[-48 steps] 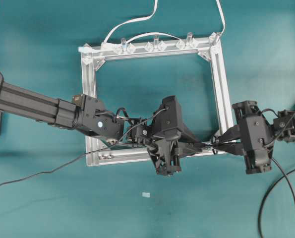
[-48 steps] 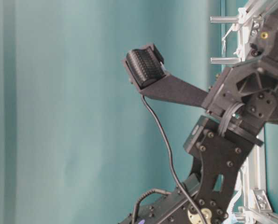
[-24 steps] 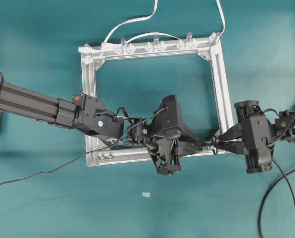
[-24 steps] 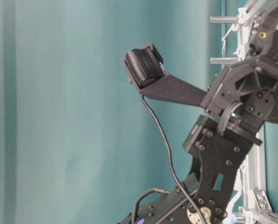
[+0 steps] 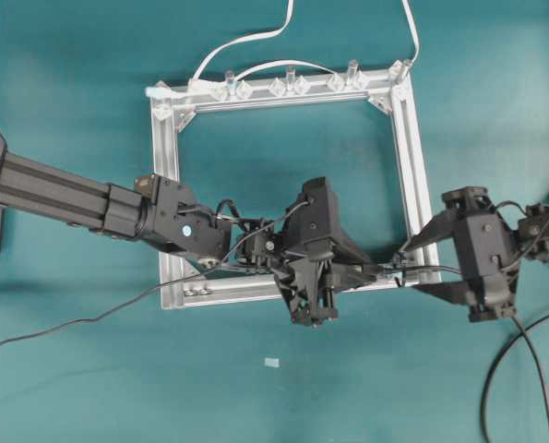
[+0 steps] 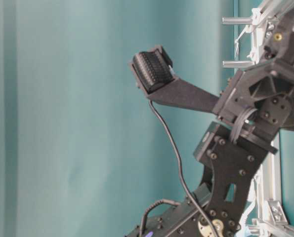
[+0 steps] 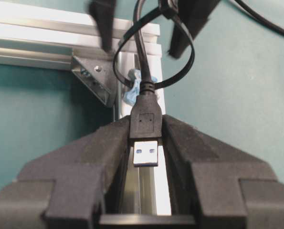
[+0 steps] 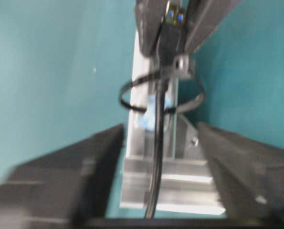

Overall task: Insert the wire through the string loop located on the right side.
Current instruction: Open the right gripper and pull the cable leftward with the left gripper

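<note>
Frame (image 5: 411,138): we see the aluminium square unmoved on the teal table; action sits at its lower-right corner.
Right gripper (image 5: 425,261): we note its fingers, pinched together half a second back, now splayed wide and grasping nothing.
Left gripper (image 7: 145,143): we keep it clenched on the plug.
Wire (image 7: 145,125): we see the cable already running through the loop, plug on our left-arm side.
String loop (image 7: 182,74): it rings the cable beside the blue mark.
Meaning: we judge the handover done and threading essentially complete.
</note>
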Available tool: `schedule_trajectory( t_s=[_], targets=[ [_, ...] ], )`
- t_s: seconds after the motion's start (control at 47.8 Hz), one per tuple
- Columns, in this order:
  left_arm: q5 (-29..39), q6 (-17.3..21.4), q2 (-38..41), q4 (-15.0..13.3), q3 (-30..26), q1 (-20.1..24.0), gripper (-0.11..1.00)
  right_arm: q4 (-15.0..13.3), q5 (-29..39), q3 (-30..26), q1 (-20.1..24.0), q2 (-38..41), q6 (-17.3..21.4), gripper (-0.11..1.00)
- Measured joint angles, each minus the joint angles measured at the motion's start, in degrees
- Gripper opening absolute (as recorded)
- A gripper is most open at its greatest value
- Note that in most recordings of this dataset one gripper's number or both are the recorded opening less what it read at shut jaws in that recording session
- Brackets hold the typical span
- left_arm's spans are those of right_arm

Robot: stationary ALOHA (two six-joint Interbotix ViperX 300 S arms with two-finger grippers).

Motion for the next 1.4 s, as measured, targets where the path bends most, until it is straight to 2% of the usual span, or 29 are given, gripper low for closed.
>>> schedule_trajectory(
  t_s=[0.606, 0.962, 1.401],
  targets=[
    [3.08, 0.00, -9.49, 0.00, 9.58, 0.09, 0.22, -0.09, 1.23, 7.91, 0.00, -13.45, 0.00, 0.82],
    [11.87, -0.09, -16.96, 0.00, 15.38, -1.05, 0.22, 0.00, 1.23, 8.70, 0.00, -14.24, 0.09, 0.82],
    [16.96, -0.88, -25.49, -0.35, 22.32, -2.02, 0.22, -0.09, 1.23, 8.88, 0.00, -14.33, 0.09, 0.82]
  ],
)
